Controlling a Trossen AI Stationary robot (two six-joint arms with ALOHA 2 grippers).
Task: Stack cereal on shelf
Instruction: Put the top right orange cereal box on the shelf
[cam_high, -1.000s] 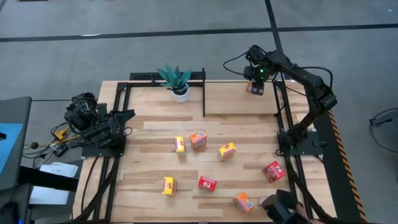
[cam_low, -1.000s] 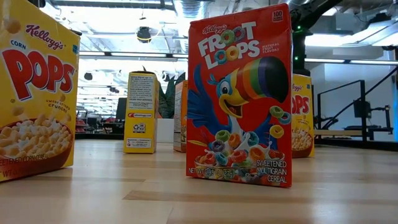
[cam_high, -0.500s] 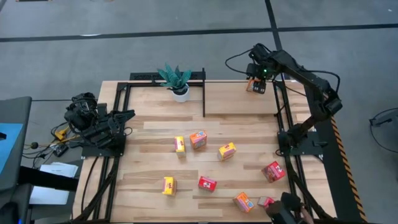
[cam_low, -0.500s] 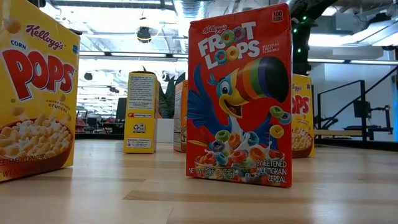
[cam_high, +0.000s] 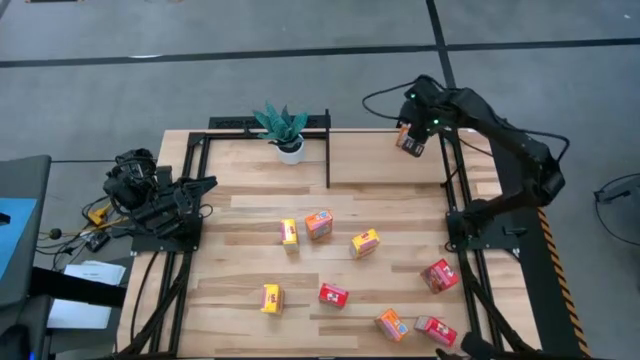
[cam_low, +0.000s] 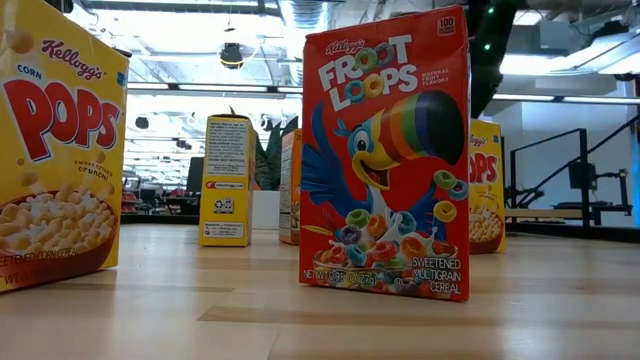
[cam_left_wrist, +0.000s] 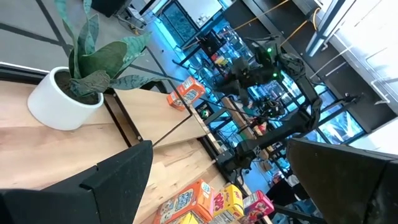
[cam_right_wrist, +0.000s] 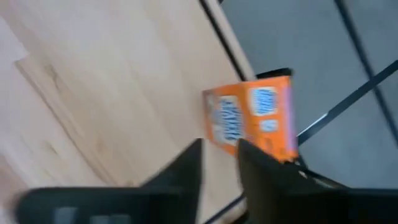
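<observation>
Wood table (cam_high: 250, 200) seen from above, taken as a dial with 12 at the far edge. At 12 to 1 o'clock, shelf (cam_high: 380, 165): a bay of light wood fenced by thin black posts, holding just one orange box (cam_high: 410, 140) in its far corner toward 1 o'clock. Right arm (cam_high: 510, 150) rooted at 3 o'clock and arched over to that corner, right gripper (cam_high: 418, 122) directly over the orange box (cam_right_wrist: 255, 118), free of it. Left arm (cam_high: 150, 195) folded at 9 o'clock, left gripper (cam_left_wrist: 221, 149) spread wide on nothing and aimed toward 3 o'clock. At 11 o'clock, just beside the shelf's post, a white pot (cam_high: 290, 152) containing a green plant (cam_high: 280, 122). Remaining cereal loose on the near half, from 5 to 7 o'clock, well apart from the shelf: yellow (cam_high: 289, 232), orange (cam_high: 319, 223), yellow (cam_high: 365, 242), red (cam_high: 439, 275), yellow (cam_high: 270, 298), red (cam_high: 333, 294), orange (cam_high: 391, 323), red (cam_high: 433, 328).
</observation>
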